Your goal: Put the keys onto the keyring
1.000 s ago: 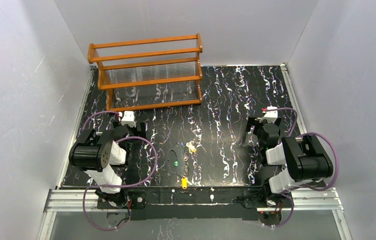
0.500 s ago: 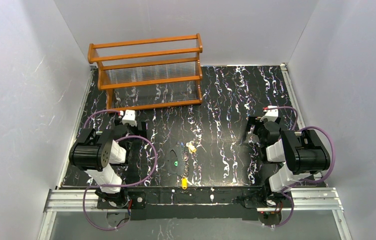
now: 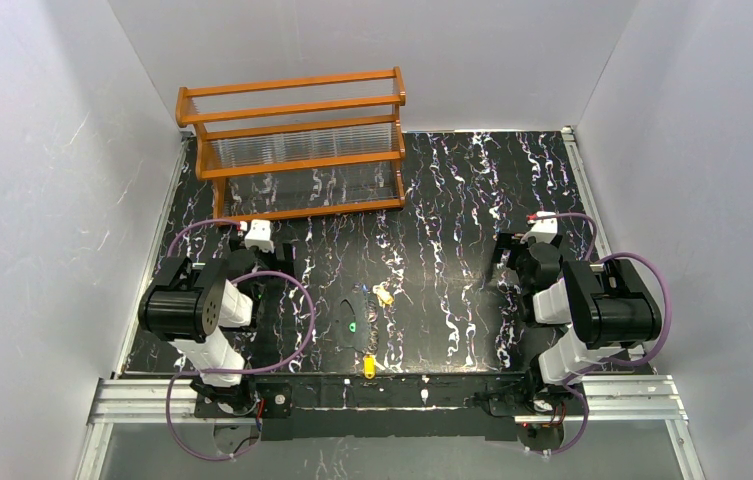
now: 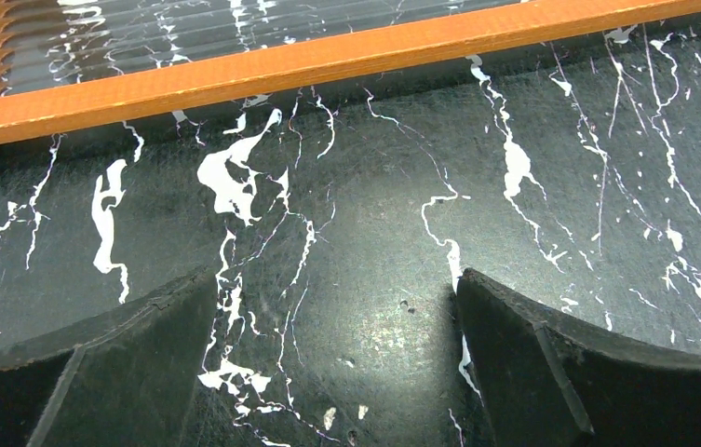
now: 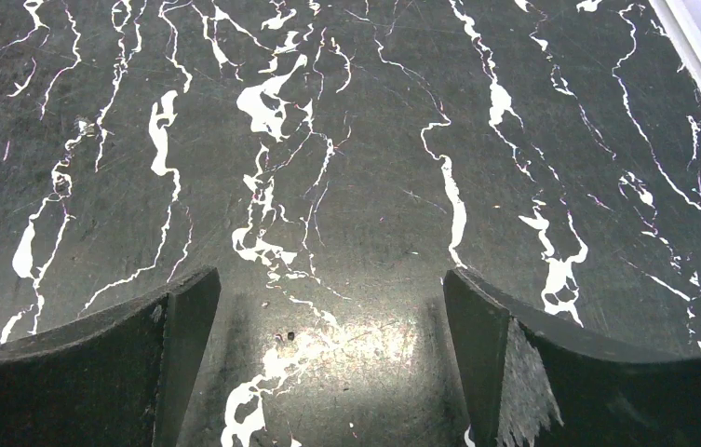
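Black marble-patterned tabletop [image 3: 452, 200] veined with white fills our view, boxed in by plain white walls [image 3: 42, 150]. At the far left stands an orange wooden rack with clear ribbed panels [image 3: 297, 140].

We look to the middle of the table, towards the near edge, and that's where the small metal keys with coloured plastic heads [image 3: 369, 330] lie scattered. One yellow-headed key [image 3: 383, 294] lies farthest from us. A green-headed key [image 3: 352, 326] sits a little nearer and to its left. A second yellow-headed key [image 3: 369, 366] lies right by the near edge. The thin silvery-grey wire keyring [image 3: 339, 315] is faint against the dark top. We make it out as an oval flat on the surface, and the green head appears to lie within it. Whether they touch, we cannot tell.

Over to the arms. The left gripper [image 4: 335, 284] has its two black fingers spread wide with nothing between them, over bare table just short of the rack's bottom rail. The right gripper [image 5: 330, 279] is wide open and empty too, over bare marble on the right side, with the table's pale right edge showing in a corner of its view. Both grippers are well apart from the keys and the ring.
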`<state>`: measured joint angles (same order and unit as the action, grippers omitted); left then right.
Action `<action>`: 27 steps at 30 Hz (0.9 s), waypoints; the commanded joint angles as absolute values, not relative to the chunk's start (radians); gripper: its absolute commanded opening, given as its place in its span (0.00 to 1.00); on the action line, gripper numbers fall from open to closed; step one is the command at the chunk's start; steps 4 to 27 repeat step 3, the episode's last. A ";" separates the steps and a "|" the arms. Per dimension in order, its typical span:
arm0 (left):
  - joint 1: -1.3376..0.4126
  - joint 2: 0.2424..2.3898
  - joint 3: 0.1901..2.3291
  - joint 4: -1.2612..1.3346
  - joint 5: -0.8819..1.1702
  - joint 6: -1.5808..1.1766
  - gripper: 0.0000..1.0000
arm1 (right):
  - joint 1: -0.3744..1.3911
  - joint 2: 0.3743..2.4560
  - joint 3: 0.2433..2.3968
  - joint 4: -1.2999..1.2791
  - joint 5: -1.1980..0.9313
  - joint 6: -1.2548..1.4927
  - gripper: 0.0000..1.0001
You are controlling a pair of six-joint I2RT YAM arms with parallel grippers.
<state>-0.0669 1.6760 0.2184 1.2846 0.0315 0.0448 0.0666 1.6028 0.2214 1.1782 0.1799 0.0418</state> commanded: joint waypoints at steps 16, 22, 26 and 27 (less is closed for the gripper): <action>-0.060 1.674 0.238 1.287 0.032 0.052 0.98 | 0.063 1.597 0.244 1.227 0.180 0.044 0.99; -0.060 1.674 0.238 1.287 0.032 0.052 0.98 | 0.063 1.597 0.244 1.227 0.180 0.044 0.99; -0.060 1.674 0.238 1.287 0.032 0.052 0.98 | 0.063 1.597 0.244 1.227 0.180 0.044 0.99; -0.060 1.674 0.238 1.287 0.032 0.052 0.98 | 0.063 1.597 0.244 1.227 0.180 0.044 0.99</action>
